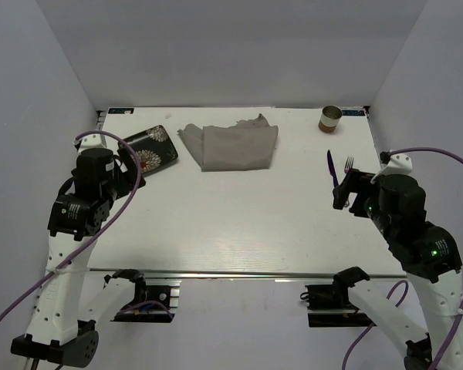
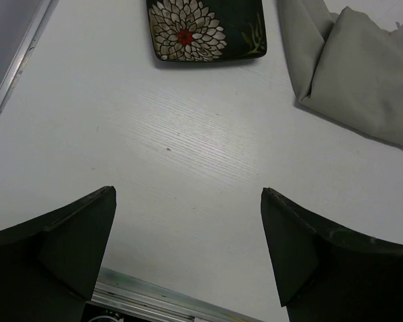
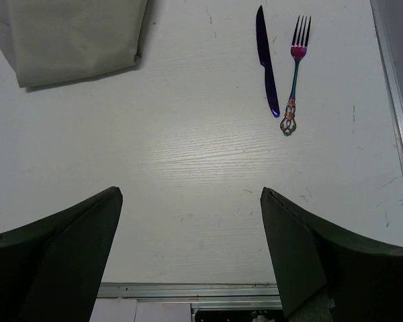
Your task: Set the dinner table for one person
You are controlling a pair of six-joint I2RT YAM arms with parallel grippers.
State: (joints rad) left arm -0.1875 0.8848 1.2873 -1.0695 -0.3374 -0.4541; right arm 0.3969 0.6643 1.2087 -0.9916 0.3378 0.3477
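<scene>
Top camera sits high above the near edge, looking down over the whole white dinner table (image 1: 239, 223). Left wrist camera rides low and close, facing forward toward the floral plate (image 2: 205, 30) and grey cloth (image 2: 356, 80). Right wrist, equally close, shares that cloth, and catches the knife (image 3: 266, 60) and fork (image 3: 295, 67).

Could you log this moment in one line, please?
left gripper open, empty; right gripper open, empty; floral plate, grey cloth, knife, fork, cup untouched

The left arm (image 1: 65, 266) and right arm (image 1: 447, 297) are white with black joint housings and purple cables (image 1: 436, 149).
</scene>
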